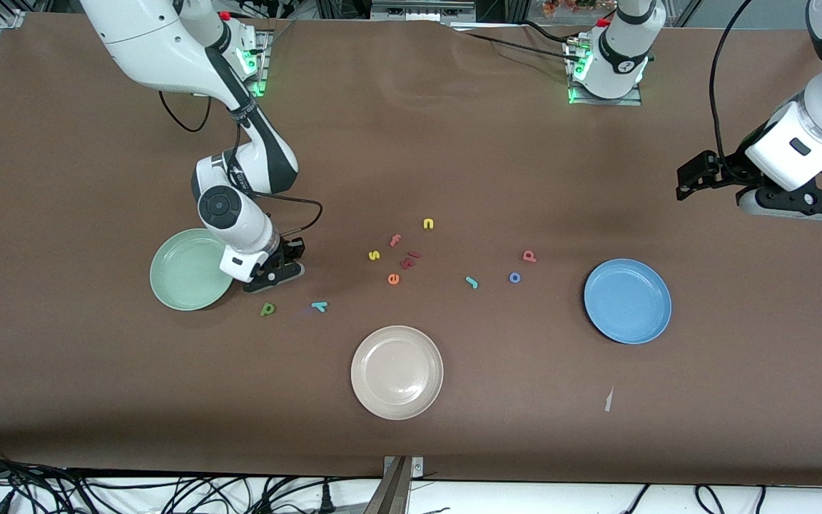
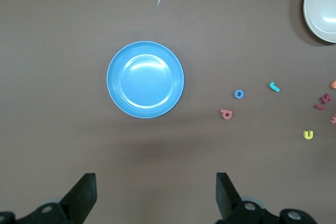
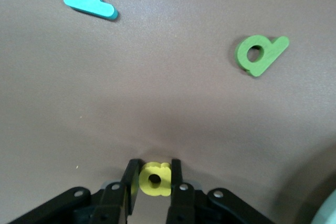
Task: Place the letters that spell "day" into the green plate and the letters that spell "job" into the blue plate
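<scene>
Pinching the yellow letter [image 3: 154, 179], half hidden between its fingers, the right end effector [image 1: 273, 273] sits at the green plate's [image 1: 186, 275] three o'clock while the left end effector [image 2: 156, 195] waits agape, fingertips in view.

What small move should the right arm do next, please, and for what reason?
Probably lift the yellow letter and carry it over the green plate. The right hand is shut on it at the table, beside that plate, which holds no letters yet. The left hand waits open above the blue plate.
</scene>
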Motion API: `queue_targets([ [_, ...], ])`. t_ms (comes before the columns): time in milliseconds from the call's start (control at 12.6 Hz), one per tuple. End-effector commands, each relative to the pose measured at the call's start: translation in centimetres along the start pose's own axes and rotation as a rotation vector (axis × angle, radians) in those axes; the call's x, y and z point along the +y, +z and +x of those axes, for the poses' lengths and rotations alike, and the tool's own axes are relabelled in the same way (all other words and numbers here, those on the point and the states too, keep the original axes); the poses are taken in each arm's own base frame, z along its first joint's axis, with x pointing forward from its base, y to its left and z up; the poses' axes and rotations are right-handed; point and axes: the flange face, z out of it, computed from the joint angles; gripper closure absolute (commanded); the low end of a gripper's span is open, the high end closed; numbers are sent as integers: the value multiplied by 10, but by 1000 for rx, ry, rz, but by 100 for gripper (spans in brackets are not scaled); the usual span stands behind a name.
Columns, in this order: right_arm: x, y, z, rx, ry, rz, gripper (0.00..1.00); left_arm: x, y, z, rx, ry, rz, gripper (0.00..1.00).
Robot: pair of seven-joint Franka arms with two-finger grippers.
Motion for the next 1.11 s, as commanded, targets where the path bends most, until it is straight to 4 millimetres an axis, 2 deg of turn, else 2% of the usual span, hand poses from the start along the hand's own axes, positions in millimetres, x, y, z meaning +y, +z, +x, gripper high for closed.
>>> queue_targets([
  [0,-8,-15,-2,11,7,12,95,2,6,0,-20,24,-8,0],
  [79,-11,-26,3,16,20,15,95,7,17,4,-38,33,-7,0],
  [237,-2,-56,12,-24,26,10,95,21,55,19,-102,56,-5,0],
  [316,10,-67,11,-30,42,3,95,37,65,24,-118,84,-3,0],
  [553,48,-92,4,-32,52,-23,95,49,113,40,-192,104,-7,0],
  [632,66,-100,-2,-25,61,-34,95,66,130,43,-215,133,-6,0],
  [791,98,-110,-12,-20,73,-50,95,100,152,54,-218,187,1,0],
  [949,117,-112,-20,-25,84,-58,95,122,173,61,-190,218,-2,0],
  [1028,125,-113,-23,-26,99,-61,95,137,197,66,-182,238,-3,0],
])
